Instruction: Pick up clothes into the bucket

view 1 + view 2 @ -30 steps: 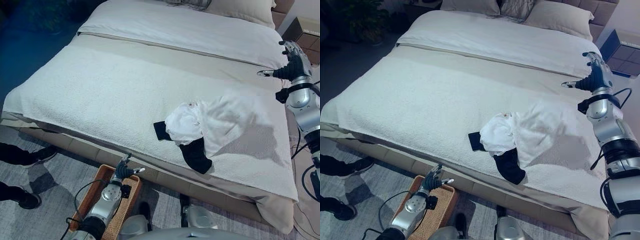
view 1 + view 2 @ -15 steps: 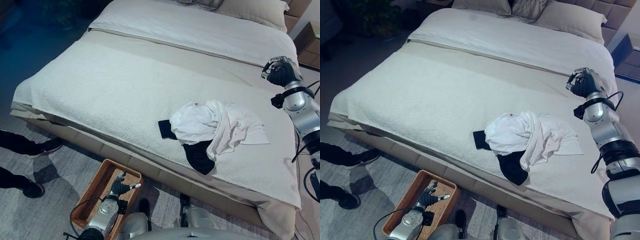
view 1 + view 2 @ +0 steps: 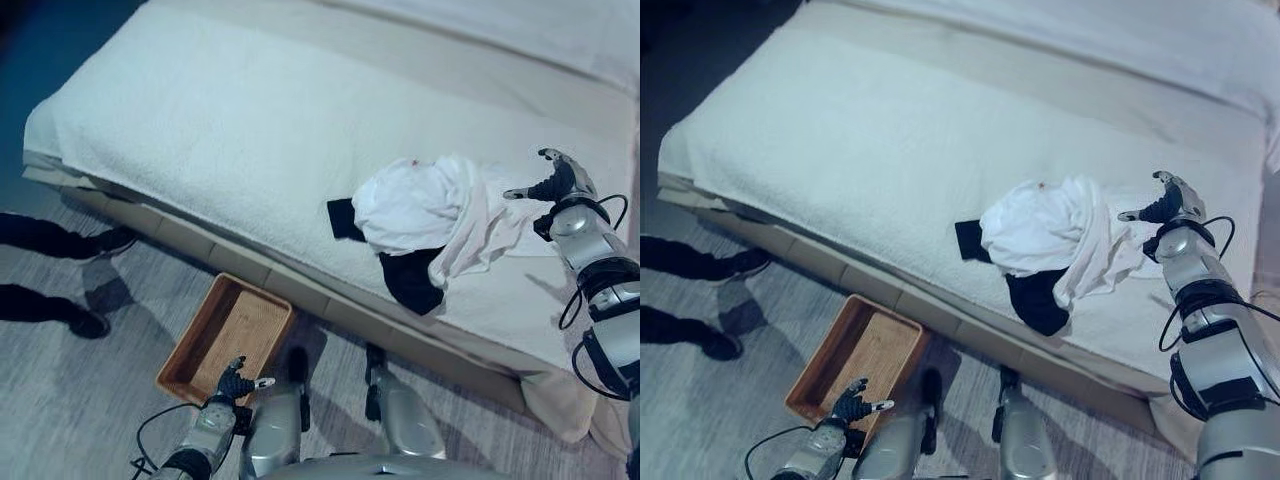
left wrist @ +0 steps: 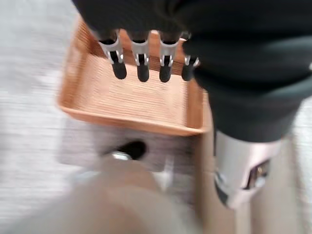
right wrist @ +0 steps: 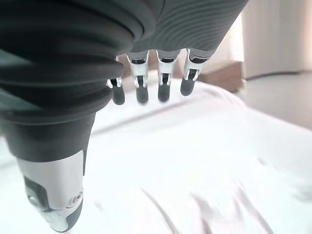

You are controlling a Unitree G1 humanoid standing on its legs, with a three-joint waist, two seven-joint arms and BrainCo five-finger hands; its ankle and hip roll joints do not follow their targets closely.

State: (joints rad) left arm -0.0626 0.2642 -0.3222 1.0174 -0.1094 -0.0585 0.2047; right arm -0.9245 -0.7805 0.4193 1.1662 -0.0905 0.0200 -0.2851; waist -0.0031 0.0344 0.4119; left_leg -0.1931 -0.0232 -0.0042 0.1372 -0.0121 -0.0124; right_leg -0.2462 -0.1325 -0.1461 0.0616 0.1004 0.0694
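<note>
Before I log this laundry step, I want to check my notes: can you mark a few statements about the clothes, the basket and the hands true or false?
1. The clothes lie in a pile on the bed. True.
2. The basket already holds a white shirt. False: it holds no clothes.
3. The right hand is open beside the pile. True.
4. The basket stands on the bed. False: it is on the floor next to the bed.
5. The left hand clutches a dark garment. False: it is open and holds nothing.
</note>
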